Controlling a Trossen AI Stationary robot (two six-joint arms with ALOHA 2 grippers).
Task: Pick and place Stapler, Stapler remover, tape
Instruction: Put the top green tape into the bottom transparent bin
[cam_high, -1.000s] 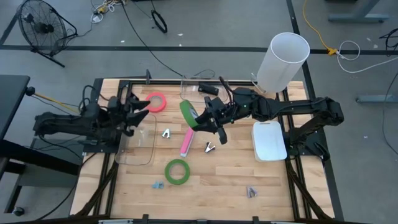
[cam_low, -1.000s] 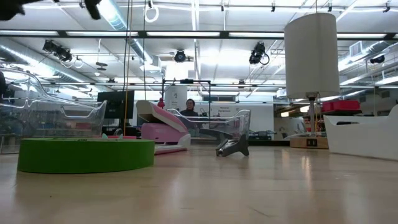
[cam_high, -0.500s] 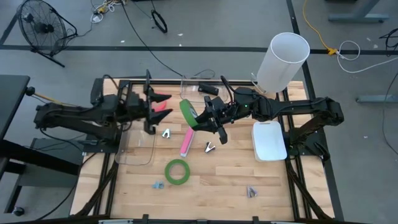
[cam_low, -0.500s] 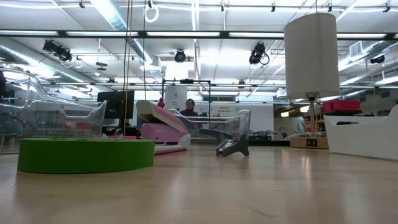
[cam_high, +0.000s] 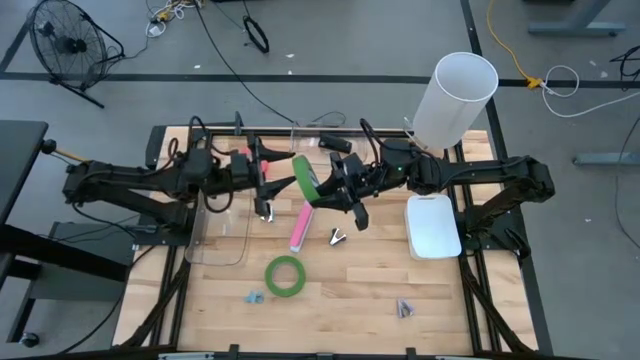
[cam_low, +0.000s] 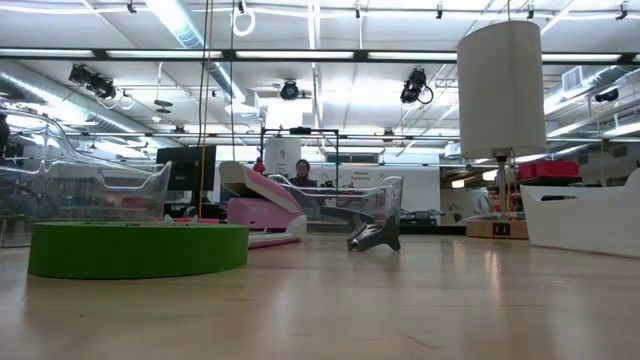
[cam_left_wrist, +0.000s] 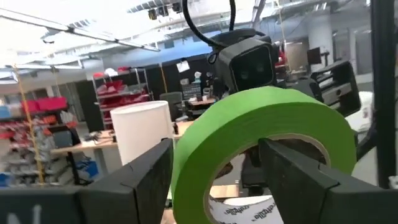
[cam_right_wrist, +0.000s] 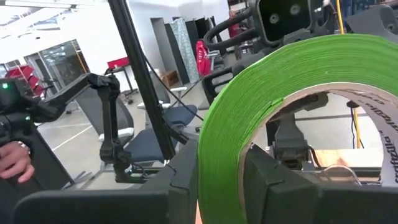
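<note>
High view: a green tape roll (cam_high: 303, 180) was held on edge above the middle of the bench (cam_high: 440, 290), pinched through its rim by the right pincer (cam_high: 322, 190). The left pincer (cam_high: 272, 180) was brought up from the other side, its fingers (cam_left_wrist: 140, 186) spread wide, one on either side of the same roll; contact could not be told. A second green roll (cam_high: 285, 275) lay flat nearer the front edge, beside a pink stapler (cam_high: 300, 228).

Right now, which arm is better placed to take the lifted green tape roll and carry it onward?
The left. The right gripper holds the green tape roll upright above the table, and the left gripper sits beside it with fingers open on both sides of the roll.
</note>
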